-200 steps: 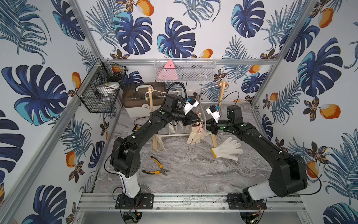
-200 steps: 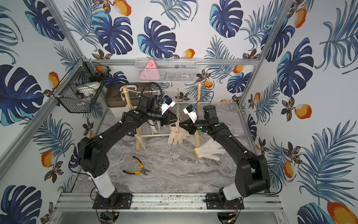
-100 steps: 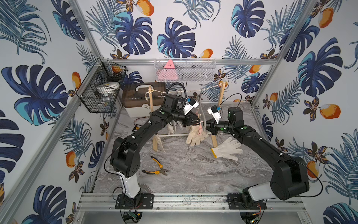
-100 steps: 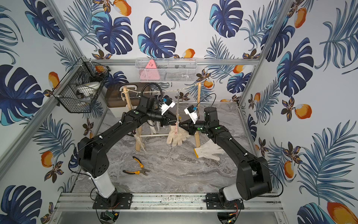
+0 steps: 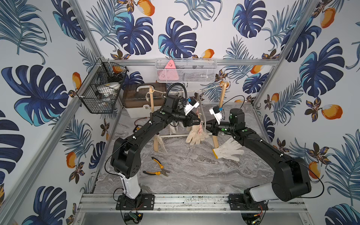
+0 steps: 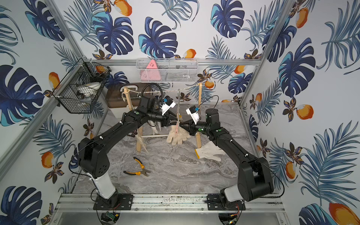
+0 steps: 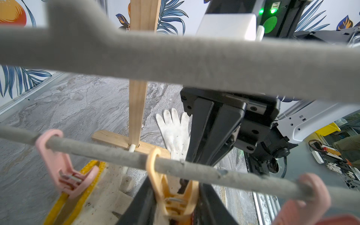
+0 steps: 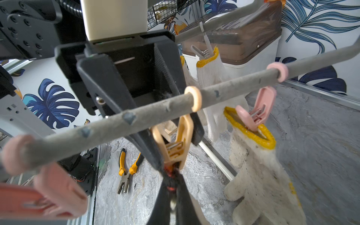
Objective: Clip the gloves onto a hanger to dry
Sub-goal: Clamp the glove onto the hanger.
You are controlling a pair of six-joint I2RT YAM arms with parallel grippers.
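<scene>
A: Checking the pinch point, where's the glove rn?

B: The dark-edged glove (image 8: pixel 169 171) hangs from the right gripper (image 8: pixel 172 181). Its tips are pressed together on the cuff, right at the mouth of the orange clip (image 8: pixel 173 144) on the hanger bar (image 8: pixel 152 109).

A: And the left gripper (image 5: pixel 196 122)?

B: Fingers apart, one each side of that clip's handles. Can't tell if they press on it or just flank it.

A: So what goes wrong?

B: Main risk imo: the clip bites too little fabric, if the cuff sits shallow (the mouth is hidden behind the fingertips). Then when the right lets go, the glove drops to the table (image 5: pixel 194 175) near the loose glove (image 5: pixel 227 151).

A: Anything else?

B: The clip only hooks over the bar, so a sideways nudge from either arm could slide it off the cuff. It could also snap onto the right fingertips, b/c they're v. close. And a hard tug could shake the yellow-edged glove (image 8: pixel 259 169) out of the pink clip (image 8: pixel 253 115).
</scene>
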